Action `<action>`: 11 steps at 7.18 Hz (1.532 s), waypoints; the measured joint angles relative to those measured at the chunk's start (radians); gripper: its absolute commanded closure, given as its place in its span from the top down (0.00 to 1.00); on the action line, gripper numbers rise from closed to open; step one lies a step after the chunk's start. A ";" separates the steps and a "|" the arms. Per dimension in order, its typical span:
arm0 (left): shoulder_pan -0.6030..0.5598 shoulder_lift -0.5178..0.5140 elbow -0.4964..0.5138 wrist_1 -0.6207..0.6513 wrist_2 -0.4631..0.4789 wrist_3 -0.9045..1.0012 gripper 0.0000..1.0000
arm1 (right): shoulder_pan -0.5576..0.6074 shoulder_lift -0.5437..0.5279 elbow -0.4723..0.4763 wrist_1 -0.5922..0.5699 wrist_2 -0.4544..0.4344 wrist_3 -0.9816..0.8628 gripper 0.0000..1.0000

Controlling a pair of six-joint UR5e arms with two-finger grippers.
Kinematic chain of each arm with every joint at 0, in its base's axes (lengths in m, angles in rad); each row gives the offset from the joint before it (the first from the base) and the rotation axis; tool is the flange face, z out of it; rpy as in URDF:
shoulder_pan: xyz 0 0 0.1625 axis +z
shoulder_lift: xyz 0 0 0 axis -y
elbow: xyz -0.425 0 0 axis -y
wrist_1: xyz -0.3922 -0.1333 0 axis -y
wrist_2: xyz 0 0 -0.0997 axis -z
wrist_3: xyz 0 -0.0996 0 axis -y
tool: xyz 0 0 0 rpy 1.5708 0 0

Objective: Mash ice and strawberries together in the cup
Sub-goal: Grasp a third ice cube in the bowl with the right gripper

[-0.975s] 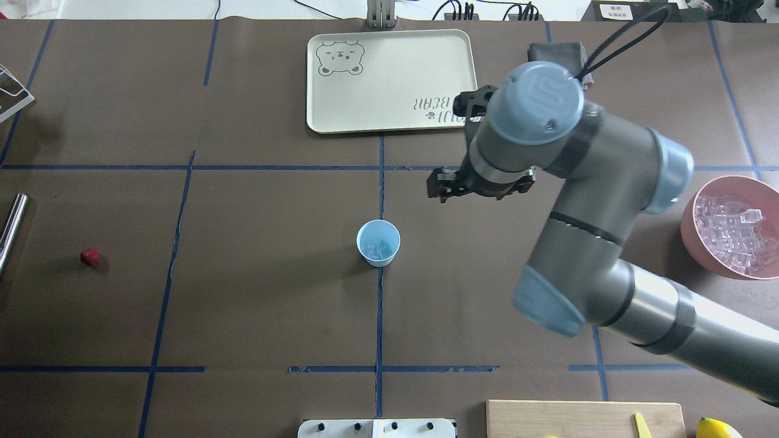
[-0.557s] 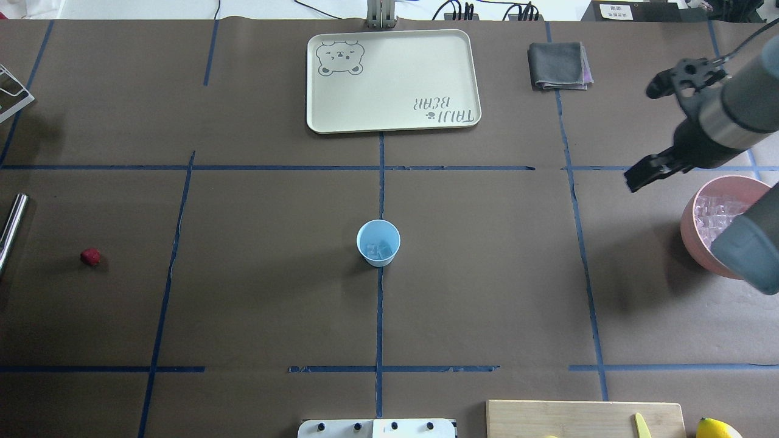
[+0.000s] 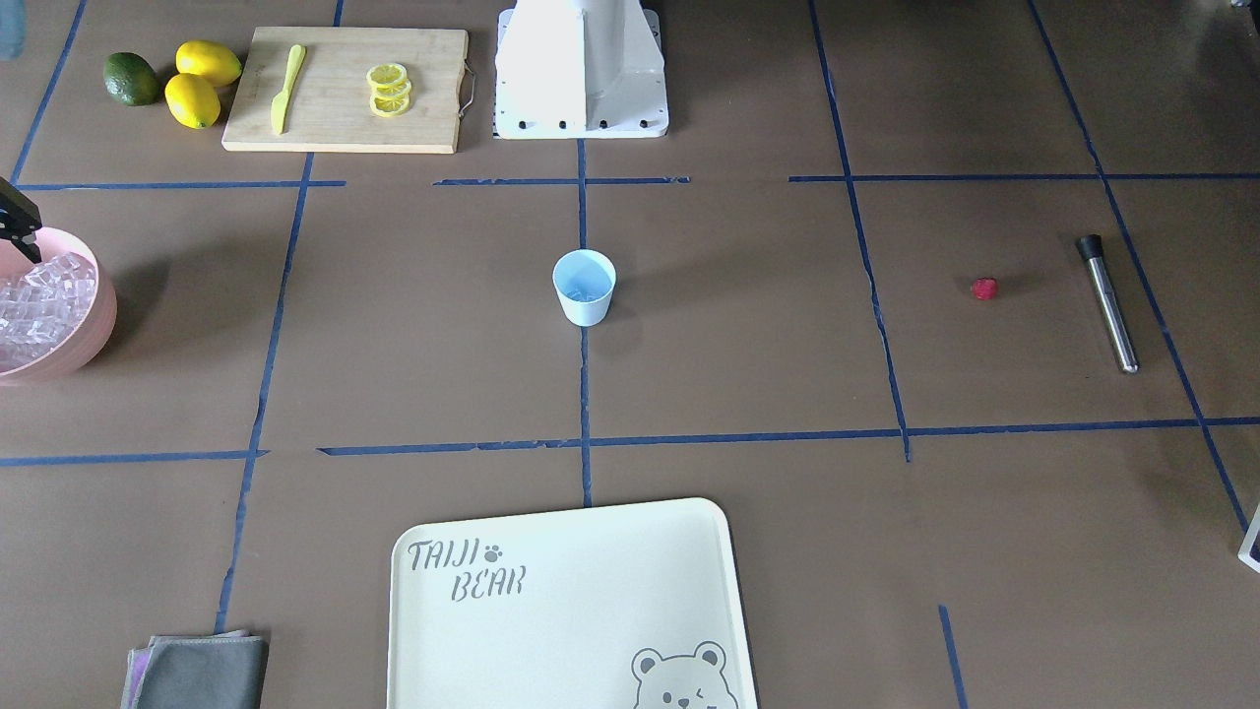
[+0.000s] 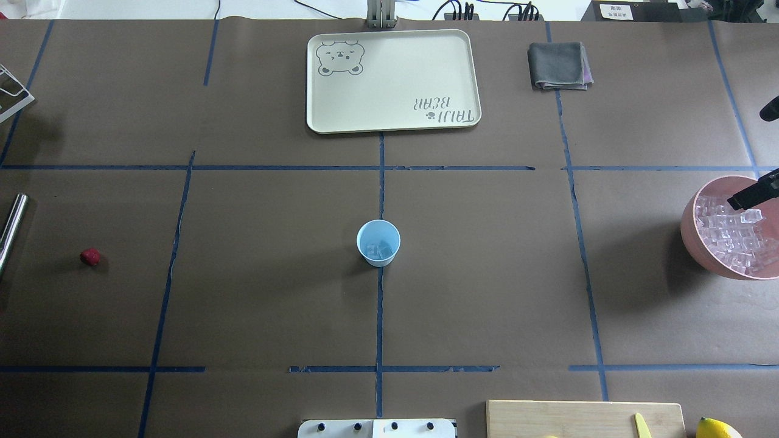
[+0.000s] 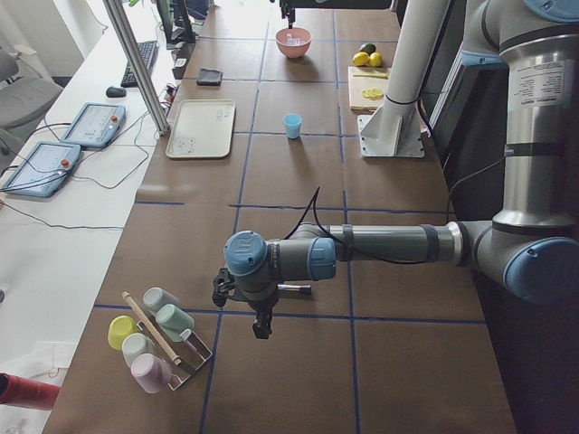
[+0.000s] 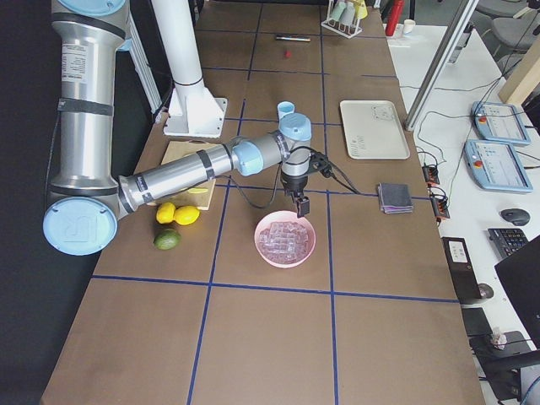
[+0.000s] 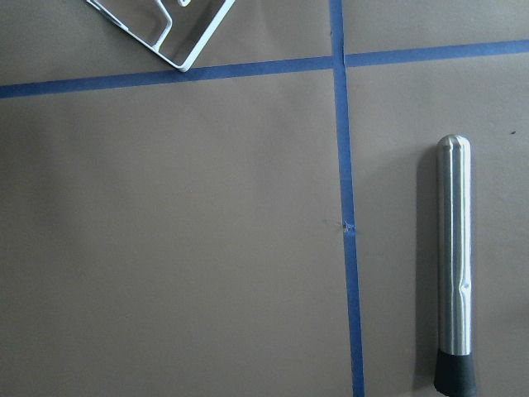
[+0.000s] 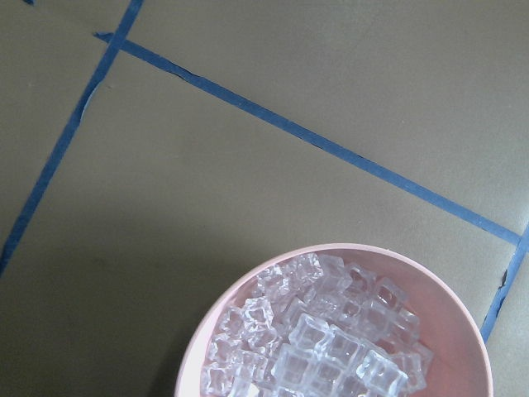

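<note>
As they withdrew, right fingers [image 4: 752, 194] reached pink bowl [image 4: 687, 228].

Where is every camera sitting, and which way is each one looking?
Overhead: behind the robot, looking forward and down; only the right gripper shows, at the right edge.
Front-facing: across the table, facing the robot's base; gripper tip at the left edge.
Exterior left: table's end, left arm near.
Exterior right: other end, right arm near, over the pink bowl.
Left wrist: straight down at the metal muddler; no body.
Right wrist: down on the bowl's ice; no body.
Shared: overhead and front-facing both show the cup and strawberry.
</note>
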 measured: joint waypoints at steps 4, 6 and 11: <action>0.001 0.000 0.000 0.000 0.000 0.000 1.00 | 0.000 -0.040 -0.138 0.127 -0.014 0.003 0.86; 0.002 0.000 0.000 0.000 0.000 0.000 1.00 | -0.016 -0.023 -0.182 0.131 -0.015 0.033 0.82; 0.003 0.000 0.000 0.000 0.000 0.001 1.00 | -0.041 -0.014 -0.201 0.132 -0.014 0.249 0.76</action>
